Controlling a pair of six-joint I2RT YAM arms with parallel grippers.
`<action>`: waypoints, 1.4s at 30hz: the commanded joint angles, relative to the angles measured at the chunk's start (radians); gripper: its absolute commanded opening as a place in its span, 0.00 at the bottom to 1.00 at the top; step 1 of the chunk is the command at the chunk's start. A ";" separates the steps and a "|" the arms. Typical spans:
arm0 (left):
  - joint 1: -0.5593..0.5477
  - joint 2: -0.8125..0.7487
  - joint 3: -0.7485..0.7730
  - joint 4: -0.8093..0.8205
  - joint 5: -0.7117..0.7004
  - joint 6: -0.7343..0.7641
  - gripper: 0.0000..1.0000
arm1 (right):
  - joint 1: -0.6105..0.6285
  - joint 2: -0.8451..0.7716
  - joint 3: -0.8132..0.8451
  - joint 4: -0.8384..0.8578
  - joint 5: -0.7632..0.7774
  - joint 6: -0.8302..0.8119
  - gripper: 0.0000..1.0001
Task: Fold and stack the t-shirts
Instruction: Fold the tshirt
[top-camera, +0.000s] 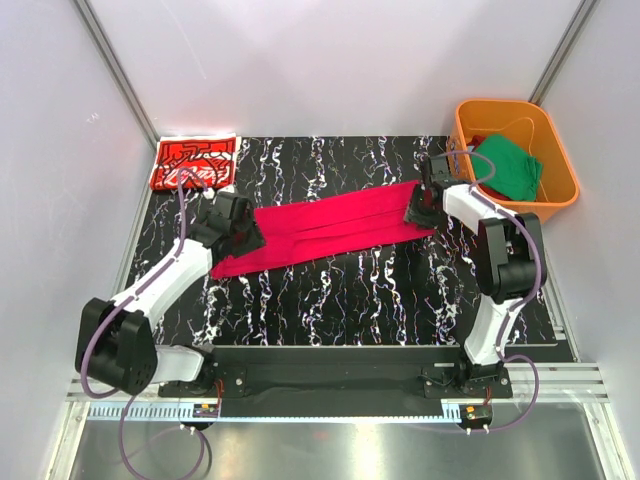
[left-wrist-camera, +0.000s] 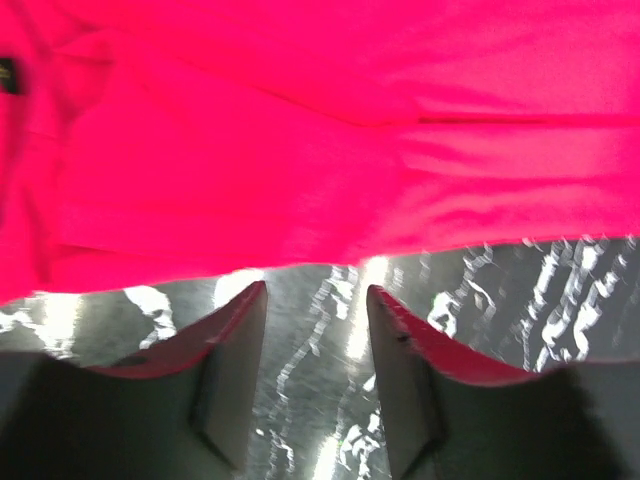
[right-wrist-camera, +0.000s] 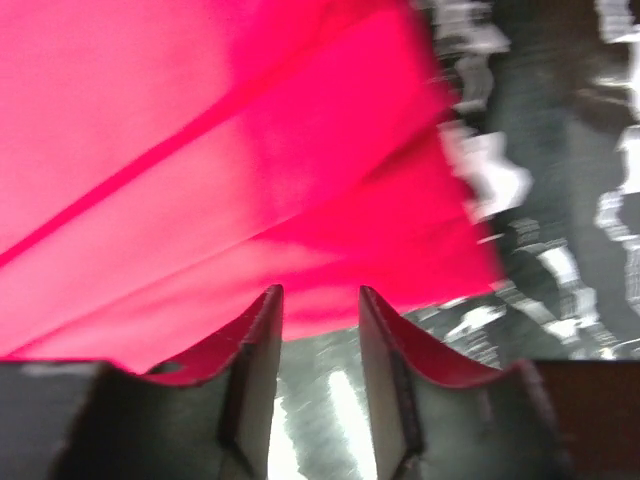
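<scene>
The plain crimson-red t-shirt lies folded into a long band across the black marbled table. My left gripper is at its left end; in the left wrist view it is open and empty, just short of the cloth's edge. My right gripper is at the right end; in the right wrist view it is open and empty, tips at the cloth's edge. The red t-shirt with white line print lies folded at the back left corner. The green t-shirt sits in the orange tub.
The orange plastic tub stands on the table's back right corner, close to my right arm. White walls close in on the left, back and right. The black marbled tabletop ends at a metal rail near the arm bases.
</scene>
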 joint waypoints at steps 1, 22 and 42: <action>0.055 0.023 -0.020 -0.012 0.020 0.034 0.43 | 0.063 -0.100 0.008 0.018 -0.106 0.018 0.46; 0.357 0.031 -0.115 -0.007 0.036 -0.013 0.34 | 0.477 0.179 0.030 0.636 -0.603 0.495 0.50; 0.396 0.043 -0.146 0.024 0.061 0.001 0.32 | 0.569 0.216 0.022 0.636 -0.600 0.507 0.45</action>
